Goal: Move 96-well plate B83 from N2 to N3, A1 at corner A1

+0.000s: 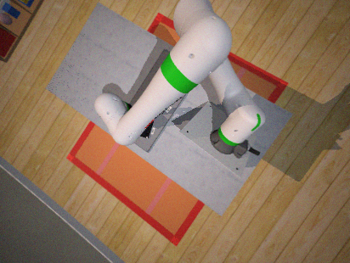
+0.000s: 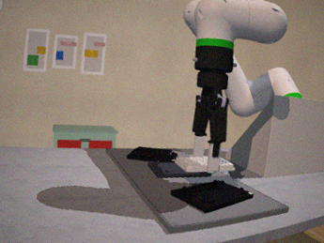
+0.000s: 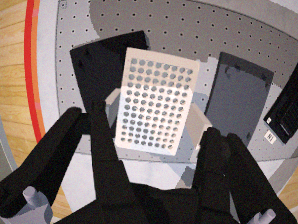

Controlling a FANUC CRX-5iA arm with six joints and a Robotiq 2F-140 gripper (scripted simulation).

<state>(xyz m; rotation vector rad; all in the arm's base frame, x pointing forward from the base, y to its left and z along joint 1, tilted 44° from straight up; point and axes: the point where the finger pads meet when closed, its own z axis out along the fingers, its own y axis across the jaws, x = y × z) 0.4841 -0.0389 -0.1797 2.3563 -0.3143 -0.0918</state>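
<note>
While the pincer (image 3: pixel 157 137) clamps plate B83 (image 3: pixel 156 102), it overhangs a black nest (image 3: pixel 100 72).

The plate (image 3: pixel 156 102) is white with rows of grey dots. The gripper (image 3: pixel 160 163) is black. The arm (image 1: pixel 170 85) is white with green bands.

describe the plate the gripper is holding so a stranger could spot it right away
Find the dark deck on the grey table, under the white arm. The plate sits clamped in the black gripper. It is the only white item, dotted with wells, among flat black nests.
</note>
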